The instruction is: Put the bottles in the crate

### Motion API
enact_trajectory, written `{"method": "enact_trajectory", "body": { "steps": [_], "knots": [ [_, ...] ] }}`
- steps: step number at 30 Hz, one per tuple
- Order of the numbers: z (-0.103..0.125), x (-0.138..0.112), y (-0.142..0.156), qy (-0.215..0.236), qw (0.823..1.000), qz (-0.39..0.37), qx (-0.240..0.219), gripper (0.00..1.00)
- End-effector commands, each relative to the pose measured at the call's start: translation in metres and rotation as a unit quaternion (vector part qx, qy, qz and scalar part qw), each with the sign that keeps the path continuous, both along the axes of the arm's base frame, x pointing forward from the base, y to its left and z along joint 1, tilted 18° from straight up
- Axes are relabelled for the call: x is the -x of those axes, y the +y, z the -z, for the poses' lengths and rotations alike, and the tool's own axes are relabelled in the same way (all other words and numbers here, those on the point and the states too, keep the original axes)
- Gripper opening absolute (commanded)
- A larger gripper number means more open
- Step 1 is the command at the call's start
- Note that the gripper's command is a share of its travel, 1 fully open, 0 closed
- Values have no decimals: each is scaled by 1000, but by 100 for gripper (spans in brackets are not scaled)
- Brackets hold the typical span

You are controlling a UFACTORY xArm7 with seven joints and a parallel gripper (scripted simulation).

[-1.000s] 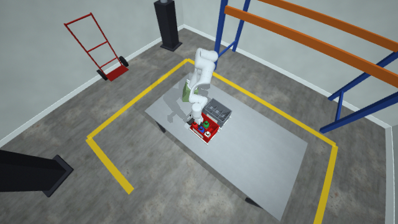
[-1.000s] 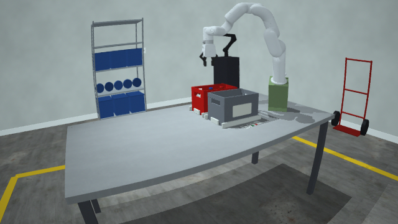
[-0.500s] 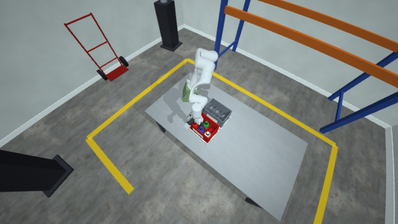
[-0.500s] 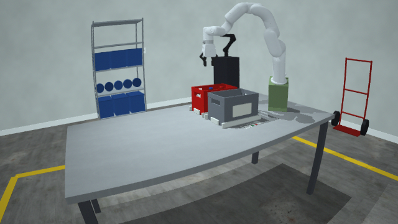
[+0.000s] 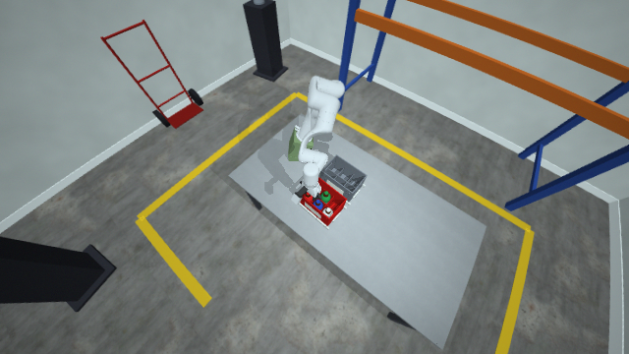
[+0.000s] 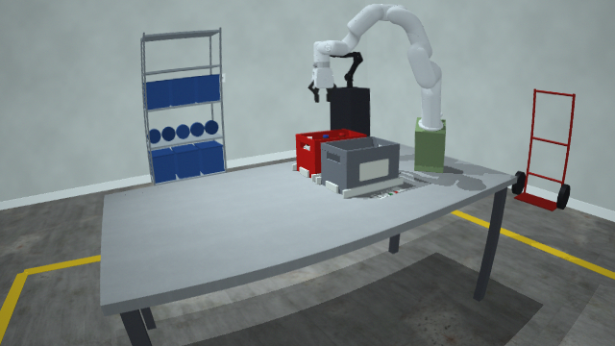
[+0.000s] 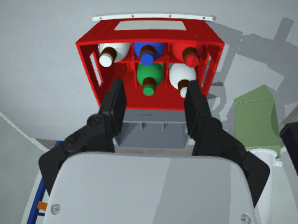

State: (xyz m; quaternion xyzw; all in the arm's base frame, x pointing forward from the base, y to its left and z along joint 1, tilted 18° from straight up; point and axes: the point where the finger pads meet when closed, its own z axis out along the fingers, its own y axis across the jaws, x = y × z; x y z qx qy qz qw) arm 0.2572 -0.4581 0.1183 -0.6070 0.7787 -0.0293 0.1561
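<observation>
Bottles stood upright in the red crate (image 7: pixel 89 63) on the table (image 6: pixel 231 226): in the wrist view a white-labelled bottle (image 7: pixel 111 52), a blue-labelled bottle (image 7: pixel 149 50) and a red-labelled bottle (image 7: pixel 190 55) filled the far row, with a green-labelled bottle (image 7: pixel 149 76) and a second white-labelled bottle (image 7: pixel 181 78) in the near row. The grey crate (image 6: pixel 360 165) stood just beside the red crate, and its compartments held nothing. The pick list (image 6: pixel 390 194) lay on the table along the grey crate's far side, its markings too small to read.

The arm (image 6: pixel 418 53) rose from a green pedestal (image 6: pixel 430 151), arched over both crates and turned its wrist downward. The gripper (image 6: pixel 314 92) hung well above the red crate, part open, with nothing between its fingers.

A shelf rack (image 6: pixel 144 106) and a red hand truck (image 6: pixel 553 139) stood by the wall.
</observation>
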Motion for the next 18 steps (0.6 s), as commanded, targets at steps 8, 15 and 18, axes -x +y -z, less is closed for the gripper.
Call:
{"method": "enact_trajectory", "body": {
  "steps": [8, 15, 18],
  "knots": [
    [3, -13, 2, 6, 999, 48, -12, 65],
    [14, -40, 10, 19, 990, 135, -37, 65],
    [18, -49, 12, 25, 983, 174, -49, 65]
  ]
}}
